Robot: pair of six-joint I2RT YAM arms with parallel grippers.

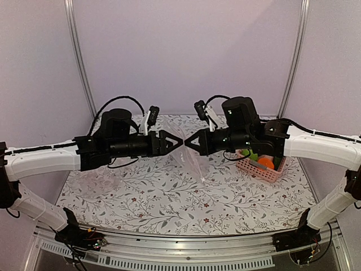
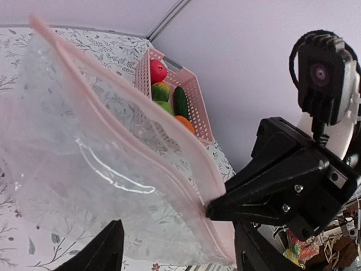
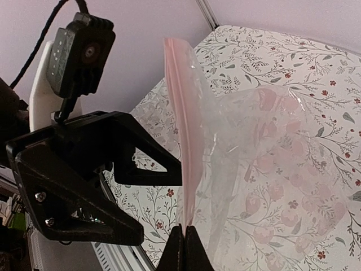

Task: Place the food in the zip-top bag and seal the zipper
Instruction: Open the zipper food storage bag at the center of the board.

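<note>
Zip-top bag (image 1: 190,158) is up in the air over the middle of the table (image 1: 141,197), slung between the two wrists, nothing in it. It is thin, glossy, see-through film, crumpled, with the floral cloth showing through.

Right gripper (image 1: 189,142): fingers pressed together on the zipper (image 3: 180,113), a narrow pinkish strip along the bag's top edge. The grip sits at one end of the strip, and the body of the bag sags away from it.

Left gripper (image 1: 177,141): jaws apart, holding nothing, tip to tip with the right one. From the right wrist the strip runs straight past its upper finger. From the left wrist the strip's long axis slants away from the right pinch, with the left fingers on either side below it. The left arm is the free one and the nearer to the loose length of strip. Judgement: a second hold on that strip, further along, is what the mouth needs before it can be pulled open.

All the food is in the pink slatted basket (image 2: 200,107) by the table's right edge, well apart from the bag: red apple (image 2: 158,70), mango (image 2: 161,90), green apple (image 2: 164,106), cucumber (image 2: 180,101), orange (image 2: 184,123). These are smooth, rounded toy pieces, the cucumber long. No loading has begun, and I cannot tell whether the strip is pressed closed.
</note>
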